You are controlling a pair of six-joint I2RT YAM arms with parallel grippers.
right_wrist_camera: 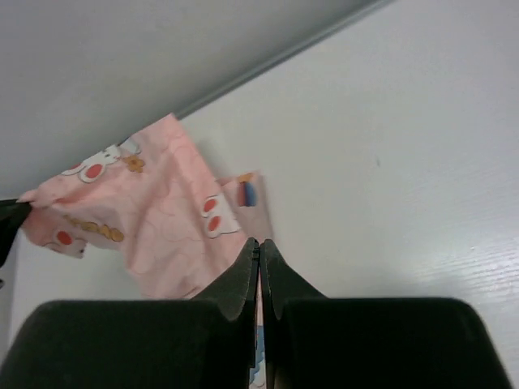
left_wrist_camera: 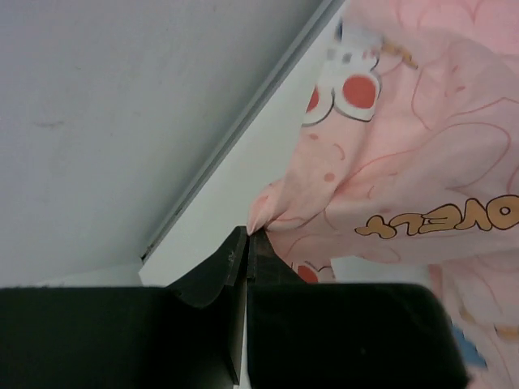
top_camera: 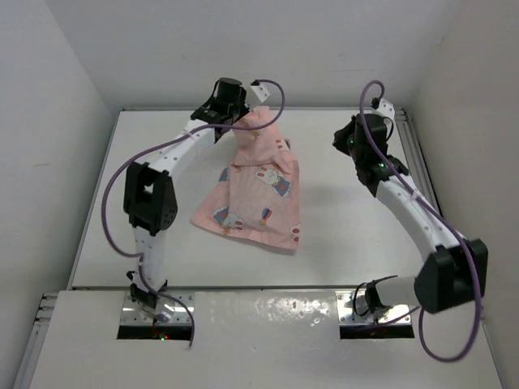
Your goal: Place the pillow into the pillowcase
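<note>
left wrist view: left gripper [left_wrist_camera: 247, 237] has its jaws pressed together on a small pinched corner of the pillowcase [left_wrist_camera: 405, 146]. only a tip of pink cloth sits between the tips. the rest of the fabric hangs ahead of the fingers and off to their right, bunched in folds.

top view: the cloth drapes from that gripper down and back toward the arm bases, its lower part spread on the table [top_camera: 357, 235].

right wrist view: right gripper [right_wrist_camera: 259, 247] jaws together, nothing between them, above bare table. the pillowcase lies beyond its tips and to their left, apart from them.

pillow: no grey cushion shows in any view. cannot tell whether it is inside the hanging sleeve or out of sight.

risks, as i judge them:
- the hold is thin, so a lift or shake could pull the corner free and drop the case.
- if the pillow is inside, a raised corner could let it slide toward an open end.
- if both layers are pinched, the mouth stays shut.
- the right gripper is shut and apart, giving no support.
</note>
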